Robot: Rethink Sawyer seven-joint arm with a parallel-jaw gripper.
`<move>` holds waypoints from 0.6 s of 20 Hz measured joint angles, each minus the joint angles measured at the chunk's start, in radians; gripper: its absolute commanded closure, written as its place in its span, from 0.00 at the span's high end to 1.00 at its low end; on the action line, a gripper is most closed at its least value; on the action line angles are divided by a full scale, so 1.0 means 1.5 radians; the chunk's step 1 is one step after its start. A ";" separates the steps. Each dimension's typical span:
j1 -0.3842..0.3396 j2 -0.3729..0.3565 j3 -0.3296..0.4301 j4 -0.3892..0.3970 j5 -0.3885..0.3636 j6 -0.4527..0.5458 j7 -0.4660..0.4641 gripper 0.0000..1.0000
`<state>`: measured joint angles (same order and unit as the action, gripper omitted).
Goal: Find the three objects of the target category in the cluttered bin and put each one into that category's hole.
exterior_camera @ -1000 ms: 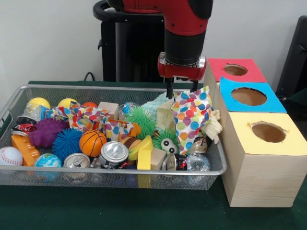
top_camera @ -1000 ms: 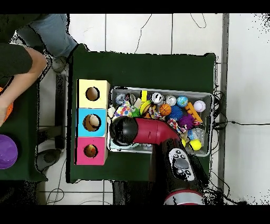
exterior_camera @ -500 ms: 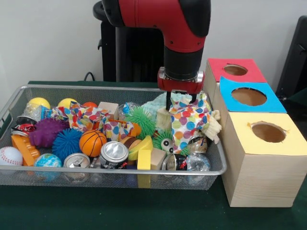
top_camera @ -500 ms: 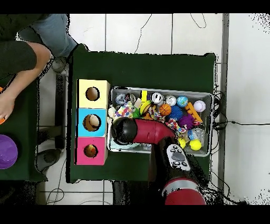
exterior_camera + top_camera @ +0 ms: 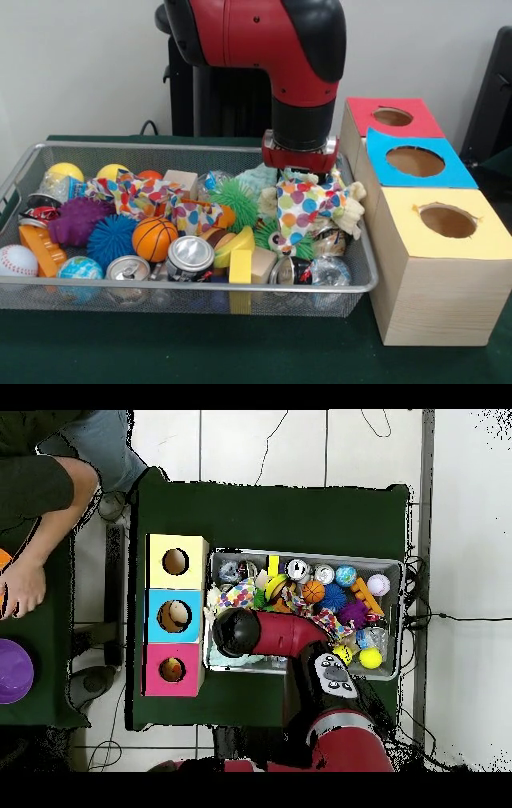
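Only frontally does the gripper (image 5: 299,170) meet the polka-dot cloth (image 5: 308,205).

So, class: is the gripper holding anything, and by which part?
It cannot be told. The gripper is pressed down into the polka-dot cloth in the wire bin, its fingertips hidden.
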<state>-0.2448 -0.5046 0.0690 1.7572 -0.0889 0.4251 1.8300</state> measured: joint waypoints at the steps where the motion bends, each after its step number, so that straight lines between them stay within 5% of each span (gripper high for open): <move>1: 0.000 0.000 0.000 0.000 0.000 0.000 0.000 1.00; 2: 0.000 0.000 0.000 -0.001 0.001 0.000 0.000 0.00; 12: 0.001 -0.016 -0.003 0.002 0.001 0.000 0.000 0.00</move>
<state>-0.2437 -0.5283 0.0653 1.7597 -0.0870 0.4249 1.8300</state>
